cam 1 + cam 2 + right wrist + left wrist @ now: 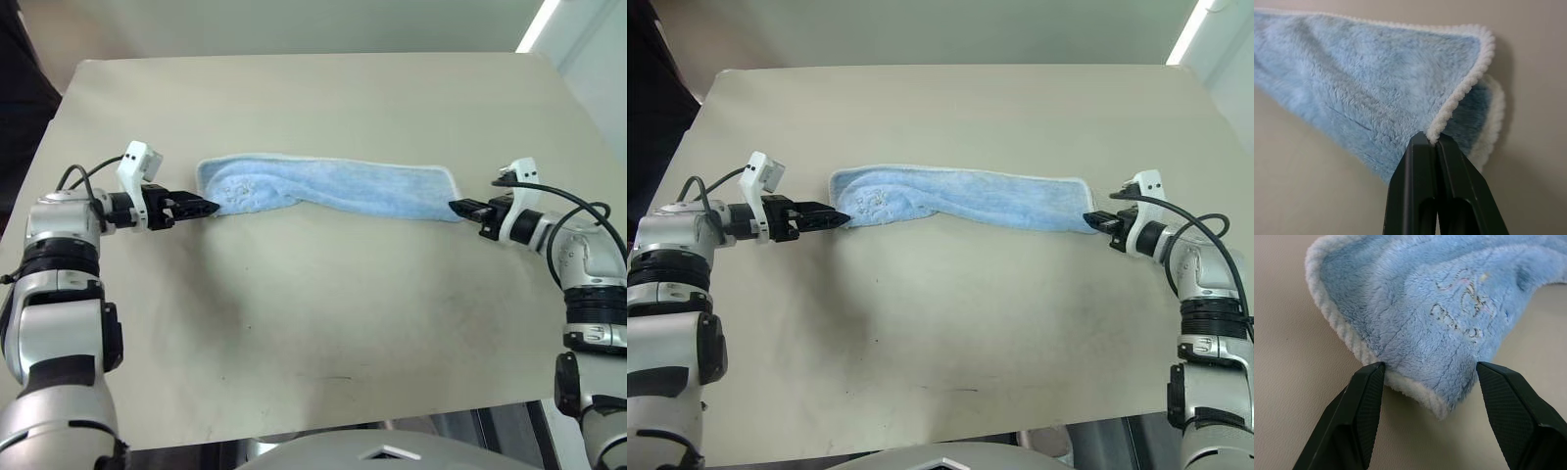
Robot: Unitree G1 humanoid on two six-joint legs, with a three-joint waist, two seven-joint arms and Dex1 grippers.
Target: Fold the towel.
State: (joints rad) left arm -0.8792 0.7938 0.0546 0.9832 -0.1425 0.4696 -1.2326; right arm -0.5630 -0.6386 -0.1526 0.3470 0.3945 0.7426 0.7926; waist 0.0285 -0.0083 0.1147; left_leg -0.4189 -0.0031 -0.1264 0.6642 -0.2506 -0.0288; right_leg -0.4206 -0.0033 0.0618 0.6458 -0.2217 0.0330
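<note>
The towel (pixel 328 188) is a light-blue terry cloth with whitish edging, lying as a long doubled strip across the middle of the table. Its embroidered mark (pixel 1462 303) sits near the left end. My left gripper (pixel 214 207) is at that end's near corner, open, with a finger (pixel 1364 401) on either side of the corner (pixel 1437 404) and the cloth between the tips. My right gripper (pixel 1431 138) is at the strip's right end, shut on the whitish edging (pixel 1469 83) of the upper layer. The lower layer (pixel 1493 122) peeks out beneath.
The beige table (pixel 323 323) spreads bare in front of and behind the towel. Its near edge (pixel 323 426) runs close to me, and its far edge (pixel 294 57) meets a pale wall. A dark shape (pixel 20 88) stands past the left edge.
</note>
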